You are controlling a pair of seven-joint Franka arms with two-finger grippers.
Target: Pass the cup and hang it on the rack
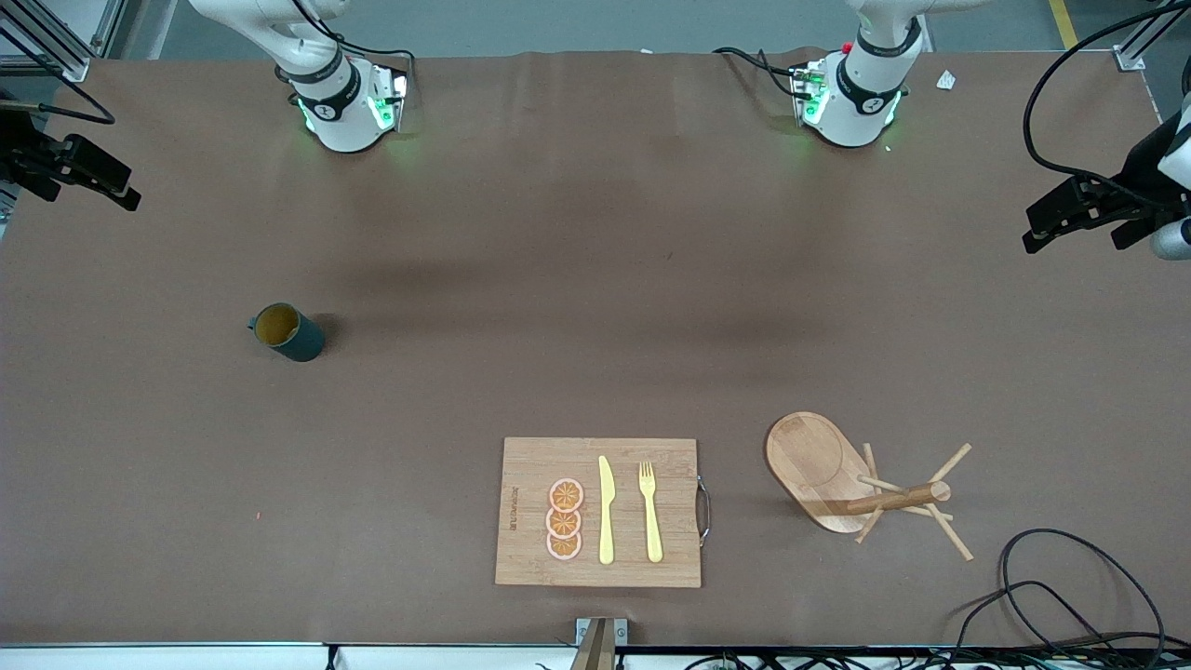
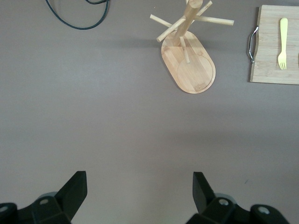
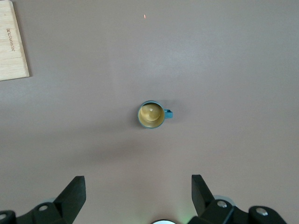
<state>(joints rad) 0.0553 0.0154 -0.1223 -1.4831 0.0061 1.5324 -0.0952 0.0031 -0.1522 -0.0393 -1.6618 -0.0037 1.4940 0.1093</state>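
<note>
Nearest the front camera: bamboo cutting board (image 1: 597, 512) with a yellow plastic knife (image 1: 606, 511), fork (image 1: 651, 512) and three orange-slice pieces (image 1: 564, 519).

Beside it, toward the left arm's end of the table: the rack (image 1: 842, 476), upright on its oval base, post vertical, thin pegs angled outward all round.

Farther from the camera, toward the right arm's end: the cup (image 1: 287, 332), upright on bare table, mouth up, long axis vertical. Its handle points toward the right arm's end.

Handling judgement: small, rigid, light, probably a smooth glazed wall. Pinch across the rim or body, leaving the handle free for a peg.

Right gripper (image 3: 138, 198): high over the cup, fingers spread wide, holding nothing.

Left gripper (image 2: 140, 196): raised over bare table near the rack, likewise wide open and empty, waiting.
</note>
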